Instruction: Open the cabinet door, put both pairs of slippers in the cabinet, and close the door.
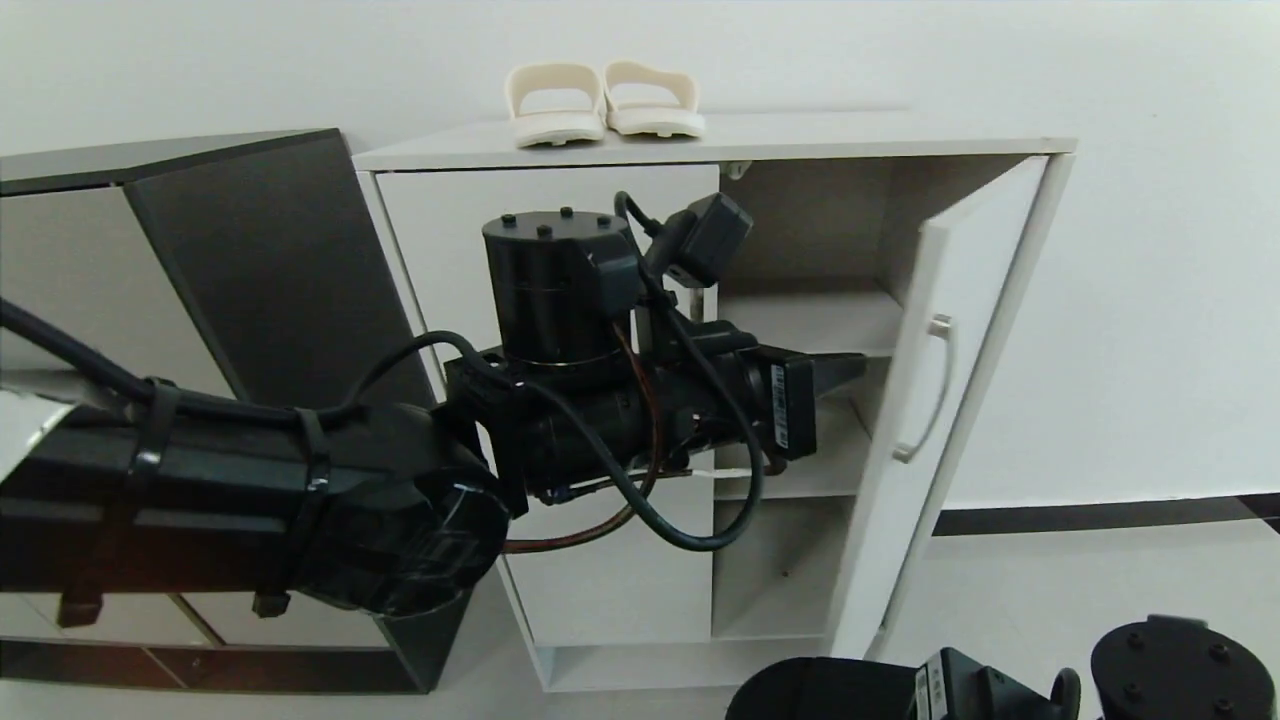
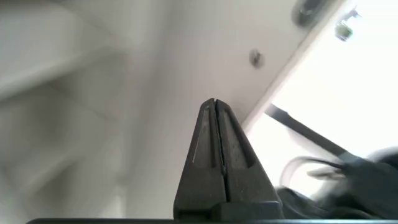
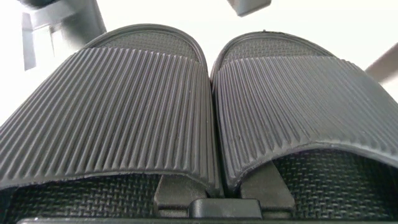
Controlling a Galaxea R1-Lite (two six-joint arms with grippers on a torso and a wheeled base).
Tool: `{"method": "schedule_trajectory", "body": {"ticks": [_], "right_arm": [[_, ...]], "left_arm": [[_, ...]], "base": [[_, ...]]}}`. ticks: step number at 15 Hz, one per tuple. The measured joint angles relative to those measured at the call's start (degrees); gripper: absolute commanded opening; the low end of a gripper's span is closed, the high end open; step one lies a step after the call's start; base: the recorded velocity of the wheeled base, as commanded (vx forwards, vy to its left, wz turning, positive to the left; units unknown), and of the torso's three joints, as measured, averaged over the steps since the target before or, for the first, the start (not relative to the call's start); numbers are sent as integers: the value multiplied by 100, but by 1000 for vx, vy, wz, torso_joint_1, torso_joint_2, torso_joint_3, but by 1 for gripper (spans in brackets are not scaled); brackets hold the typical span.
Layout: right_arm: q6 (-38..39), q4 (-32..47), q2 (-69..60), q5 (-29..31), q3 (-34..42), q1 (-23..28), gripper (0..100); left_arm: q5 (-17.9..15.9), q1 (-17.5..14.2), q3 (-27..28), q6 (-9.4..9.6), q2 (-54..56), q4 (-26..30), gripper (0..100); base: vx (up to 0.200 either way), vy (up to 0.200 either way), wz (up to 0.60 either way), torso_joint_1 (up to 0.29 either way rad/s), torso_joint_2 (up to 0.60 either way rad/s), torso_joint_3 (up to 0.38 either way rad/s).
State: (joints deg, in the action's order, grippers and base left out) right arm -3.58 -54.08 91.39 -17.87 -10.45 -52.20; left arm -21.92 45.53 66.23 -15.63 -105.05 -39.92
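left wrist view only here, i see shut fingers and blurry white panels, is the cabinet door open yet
Observer: Yes. In the head view, the right-hand door of the white cabinet is swung partly open.
Operator: ok where are the slippers
Observer: The pair of cream foam slippers sits side by side on top of the cabinet.
Operator: and the other pair
Observer: In the right wrist view, the right gripper is clamped on the pair of dark grey ribbed slippers, with one finger under each strap.
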Motion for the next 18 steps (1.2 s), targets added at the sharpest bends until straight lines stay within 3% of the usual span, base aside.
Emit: {"method": "schedule_trajectory", "body": {"ticks": [4,7,10,12,14,16,18], "right_arm": [[9,-11,-96,9,50,-166,0],[44,-13,-11,22,-116,13,0],[61,-20,174,66,-316,400,0],[134,-20,336,844,-560,711,0],[566,-30,530,1794,-970,857,0],[1014,-44,740,2399,-1443,903,0],[1143,-59,930,2656,-1668,962,0]], "left_arm": [[-2,428,48,11,23,-12,0],[62,-28,-59,24,55,-146,0],[474,-480,-358,41,467,-96,0],[1193,-681,-786,55,1232,503,0],[2309,-852,-1209,173,2437,1640,0],[3155,-1034,-1502,433,3897,2970,0],[3641,-1558,-1718,723,5331,4127,0]], "base": [[-150,0,0,4,3,1],[0,0,0,0,0,0],[0,0,0,0,0,0],[0,0,0,0,0,0],[0,0,0,0,0,0],[0,0,0,0,0,0],[0,0,0,0,0,0]]}}
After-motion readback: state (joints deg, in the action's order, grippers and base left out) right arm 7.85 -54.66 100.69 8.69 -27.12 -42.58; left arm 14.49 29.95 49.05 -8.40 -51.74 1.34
